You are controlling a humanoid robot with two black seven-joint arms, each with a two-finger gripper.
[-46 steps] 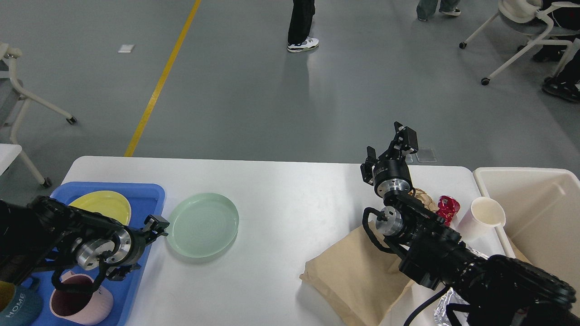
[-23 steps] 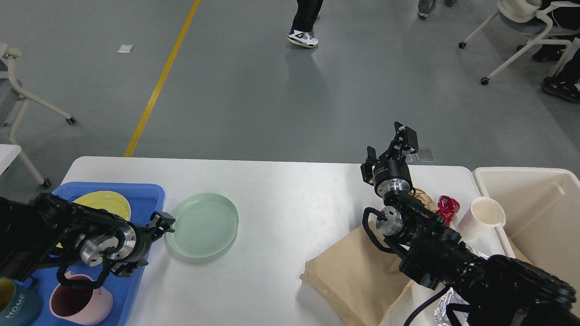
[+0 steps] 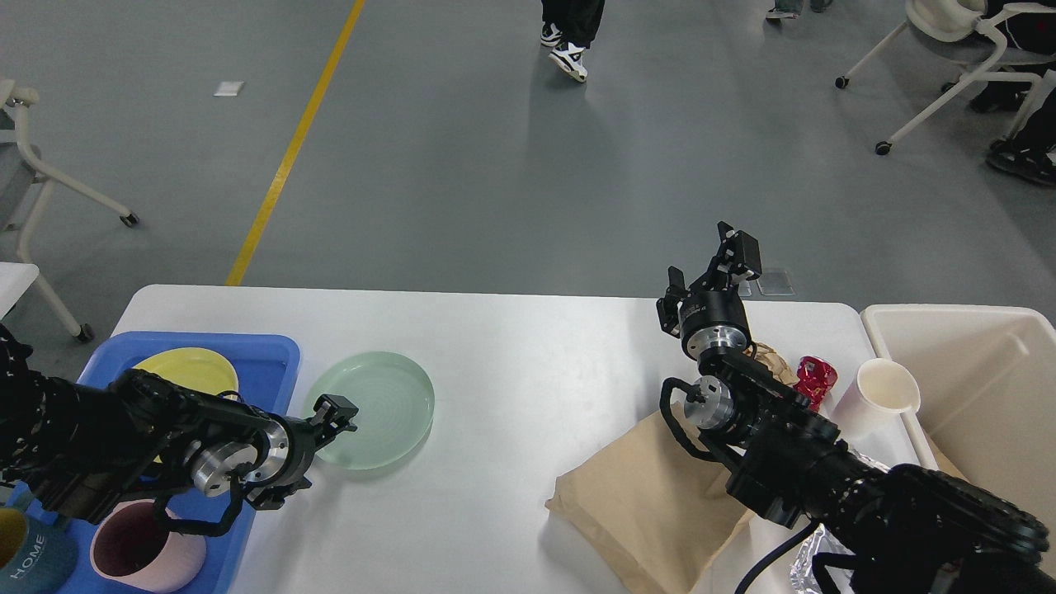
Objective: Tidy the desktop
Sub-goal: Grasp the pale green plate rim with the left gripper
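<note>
On the left part of the wide matte white table, a pale green round glass plate lies flat, just right of a blue plastic tray in which a yellow plate, a pink mug and a teal mug are seen. The left gripper is placed at the near left rim of the green plate; its fingers are spread, and no hold on the plate is shown. The step in hand is judged to be the taking of this plate for the tray. A thin rim lying flat is best caught with one finger slid under the edge and the other above it, then closed firmly before any lift; the plate is best kept level and carried low over the tray wall, since smooth glass may slip. At the right, the right gripper is held up over the far edge with its fingers apart and nothing between them, above a brown paper bag, a red crumpled wrapper and a white paper cup, beside a cream rectangular bin.
</note>
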